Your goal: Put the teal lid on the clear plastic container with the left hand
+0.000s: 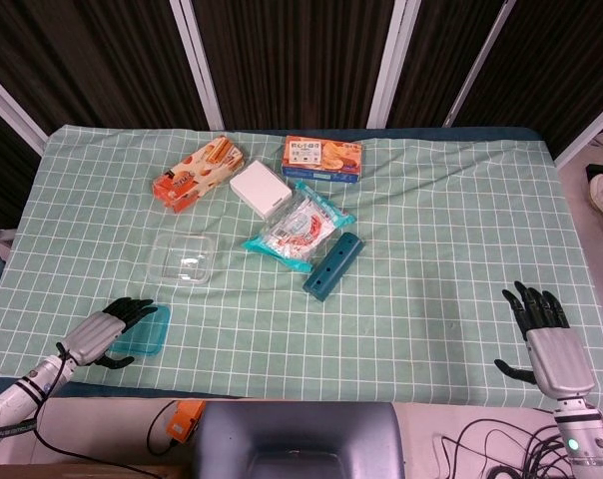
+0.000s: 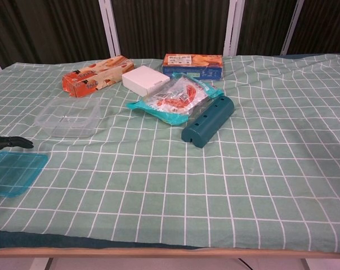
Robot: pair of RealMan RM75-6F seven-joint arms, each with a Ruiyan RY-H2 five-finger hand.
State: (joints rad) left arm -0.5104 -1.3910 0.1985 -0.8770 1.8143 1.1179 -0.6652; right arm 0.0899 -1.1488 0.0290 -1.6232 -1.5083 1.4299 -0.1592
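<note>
The teal lid (image 1: pixel 145 332) (image 2: pixel 12 172) lies flat near the table's front left edge. Just behind it stands the clear plastic container (image 1: pixel 183 258) (image 2: pixel 68 117), without a lid. My left hand (image 1: pixel 109 330) hovers over the lid's left part with its fingers stretched out and apart, holding nothing; in the chest view only its dark fingertips (image 2: pixel 9 142) show at the left edge, above the lid. My right hand (image 1: pixel 543 334) hangs open at the front right edge, far from both objects.
Further back are an orange snack box (image 1: pixel 196 174), a white box (image 1: pixel 260 188), a blue and orange biscuit box (image 1: pixel 322 158), a snack packet (image 1: pixel 299 228) and a dark teal perforated bar (image 1: pixel 332 265). Green checked cloth (image 1: pixel 431 249) covers the table.
</note>
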